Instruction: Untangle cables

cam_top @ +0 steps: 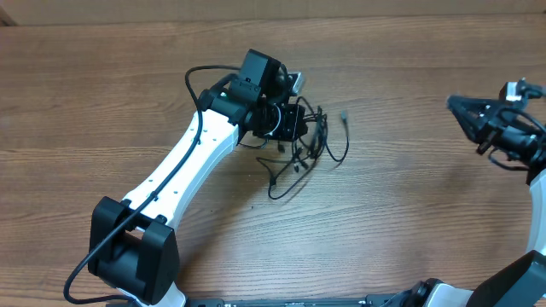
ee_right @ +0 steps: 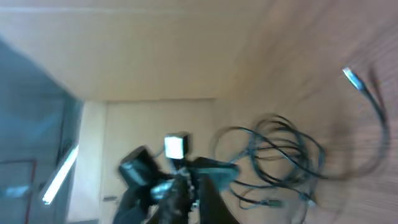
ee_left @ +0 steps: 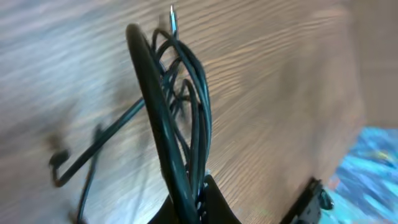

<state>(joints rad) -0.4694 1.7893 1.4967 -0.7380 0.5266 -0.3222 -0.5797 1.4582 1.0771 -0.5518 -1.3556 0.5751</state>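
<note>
Wood-grain table (cam_top: 409,213), cables (ee_left: 157,112) bunched near its middle.
My left gripper (cam_top: 299,126) pinches the looped cables, and loose strands trail onto the wood beside it. Farther off, my right gripper (cam_top: 456,107) hangs well apart from the tangle; parted or closed, I cannot tell.

A brown wood-grain desk (cam_top: 409,213) fills the overhead view, with a paler tan strip (cam_top: 341,7) along its far edge. Beyond the desk's right edge, the left wrist view shows a blurred bright blue patch (ee_left: 376,162), too unclear to identify.
</note>
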